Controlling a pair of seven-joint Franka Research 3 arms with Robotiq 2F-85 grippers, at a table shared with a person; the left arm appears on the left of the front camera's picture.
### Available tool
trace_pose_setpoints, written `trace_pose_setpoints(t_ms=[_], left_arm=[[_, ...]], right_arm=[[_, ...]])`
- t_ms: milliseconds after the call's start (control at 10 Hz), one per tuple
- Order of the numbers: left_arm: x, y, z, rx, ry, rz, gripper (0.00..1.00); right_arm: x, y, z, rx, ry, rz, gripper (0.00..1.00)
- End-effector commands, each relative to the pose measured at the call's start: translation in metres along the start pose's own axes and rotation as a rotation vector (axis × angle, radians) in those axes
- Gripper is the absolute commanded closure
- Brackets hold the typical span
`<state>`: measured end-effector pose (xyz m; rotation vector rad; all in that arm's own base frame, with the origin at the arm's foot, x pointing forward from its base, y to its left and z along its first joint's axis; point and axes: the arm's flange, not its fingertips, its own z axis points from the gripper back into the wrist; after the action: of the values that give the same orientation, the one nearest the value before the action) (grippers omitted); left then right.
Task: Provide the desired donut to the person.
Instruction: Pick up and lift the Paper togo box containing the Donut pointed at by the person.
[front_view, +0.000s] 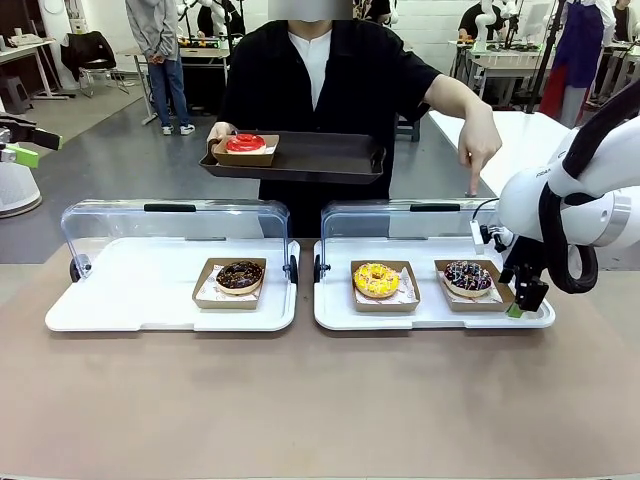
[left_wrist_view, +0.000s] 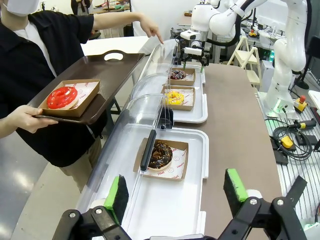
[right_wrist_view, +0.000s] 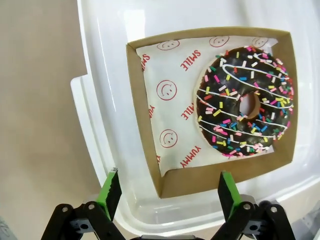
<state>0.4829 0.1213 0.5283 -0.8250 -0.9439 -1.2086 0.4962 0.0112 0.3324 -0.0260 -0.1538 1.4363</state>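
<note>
1. Right pincer (right_wrist_view: 169, 192), jaws wide and holding nothing, hovers at the near edge of the cardboard tray (right_wrist_view: 150, 150) that holds the sprinkled chocolate donut (right_wrist_view: 220, 110)
2. That donut lies untouched at the right end of the right white tray (front_view: 335, 312) on the bench (front_view: 300, 400), beside a yellow donut (front_view: 376, 279)
3. The person's pointing hand (front_view: 482, 140) aims down toward it, so it is probably the desired one
4. Their dark serving tray (front_view: 320, 155) carries a red donut (front_view: 245, 143)
5. Left pincer (left_wrist_view: 176, 189), wide open and empty, hangs high up to the left of the left white tray (left_wrist_view: 165, 210)
6. Grasping, lifting and handing over all appear to remain

The sprinkled chocolate donut (front_view: 468, 276) lies flat, rightmost, and the person (front_view: 330, 90) points down toward it.
</note>
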Motion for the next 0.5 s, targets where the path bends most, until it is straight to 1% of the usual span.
trace_pose_setpoints(t_ms=[0,400], left_arm=[[0.0006,-0.0002,0.0011,0.006,-0.011,-0.003,0.0],[0.0006,-0.0002,0.0011,0.006,-0.011,-0.003,0.0]], right_arm=[[0.0045,-0.0065,-0.0043,-0.016,0.034,-0.006,0.0],[0.0061,-0.0062,-0.0074,-0.014,0.033,0.013,0.0]])
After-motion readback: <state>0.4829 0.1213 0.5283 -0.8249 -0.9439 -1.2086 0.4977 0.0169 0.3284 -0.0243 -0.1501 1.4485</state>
